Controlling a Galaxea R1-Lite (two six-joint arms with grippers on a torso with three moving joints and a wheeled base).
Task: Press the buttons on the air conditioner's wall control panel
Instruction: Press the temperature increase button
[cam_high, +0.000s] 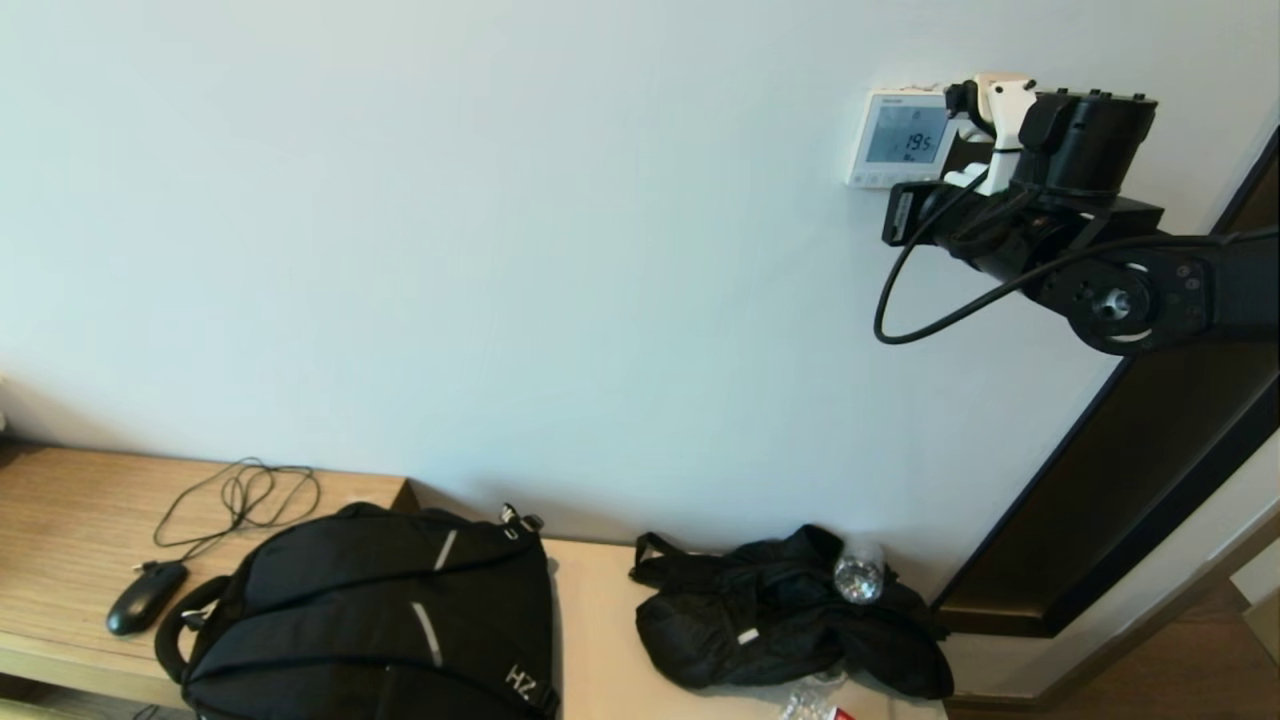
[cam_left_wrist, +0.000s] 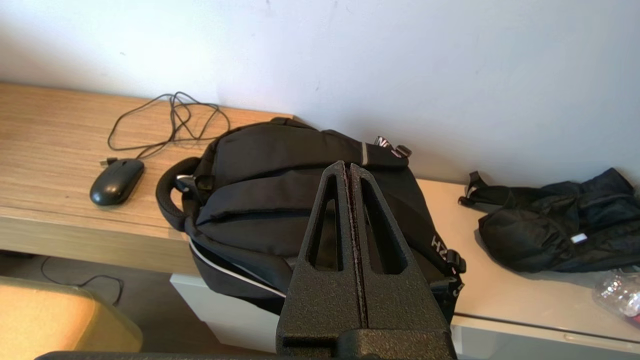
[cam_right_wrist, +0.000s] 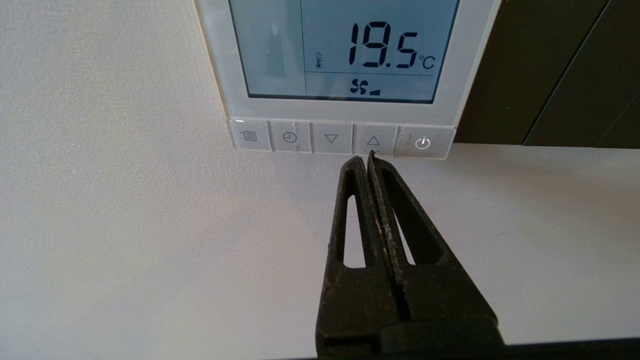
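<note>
The air conditioner's wall control panel (cam_high: 895, 135) is a white square unit high on the wall; its screen (cam_right_wrist: 345, 50) reads 19.5 °C with a fan sign. The buttons (cam_right_wrist: 331, 138) form a row under the screen: menu, clock, down, up (cam_right_wrist: 373, 140), power (cam_right_wrist: 423, 143). My right gripper (cam_right_wrist: 365, 159) is shut and empty, its tip at the lower edge of the up button. In the head view the right arm (cam_high: 1060, 200) hides the panel's right side. My left gripper (cam_left_wrist: 348, 166) is shut and empty, held still in front of the black backpack.
A black backpack (cam_high: 375, 625) and a black mouse (cam_high: 146, 596) with its cable lie on the wooden desk (cam_high: 60, 520) below, and a black jacket on the white cabinet top to its right. A dark door frame (cam_high: 1130, 480) runs along the right of the panel.
</note>
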